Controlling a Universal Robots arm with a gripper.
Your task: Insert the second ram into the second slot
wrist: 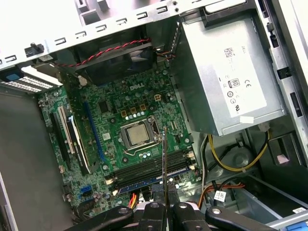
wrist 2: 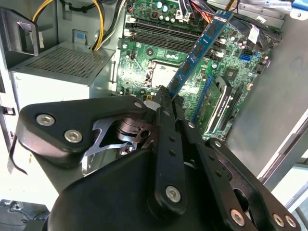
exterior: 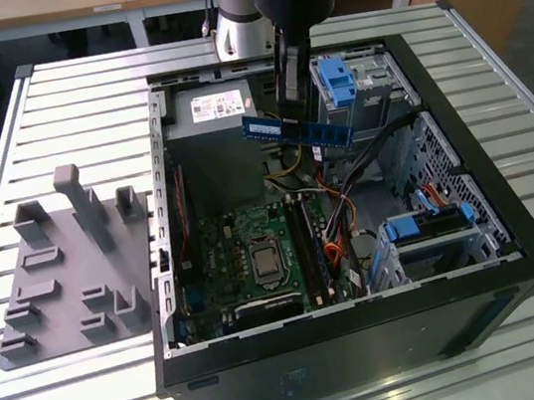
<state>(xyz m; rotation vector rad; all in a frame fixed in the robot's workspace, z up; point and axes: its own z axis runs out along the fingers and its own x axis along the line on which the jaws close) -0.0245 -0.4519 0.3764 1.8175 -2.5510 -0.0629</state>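
1. My tool (exterior: 290,106) is clenched on the second ram (exterior: 325,132), pinching the blue stick part-way along its length.
2. In the exterior view the stick hangs in the air above the open computer case (exterior: 367,331), roughly level and clear of the green motherboard (exterior: 240,254) below it.
3. In the first wrist view I see the stick (wrist: 164,159) edge-on, a thin line in front of the memory slots (wrist: 144,168) and not seated in any of them.
4. In the second wrist view it (wrist 2: 199,50) reaches out from the tool's fingertips (wrist 2: 166,98) over the board.
5. The power supply (exterior: 210,118) sits to the exterior view's left of the stick.
6. A grey fixture (exterior: 66,270) lies on the table (exterior: 81,97) beside the case.
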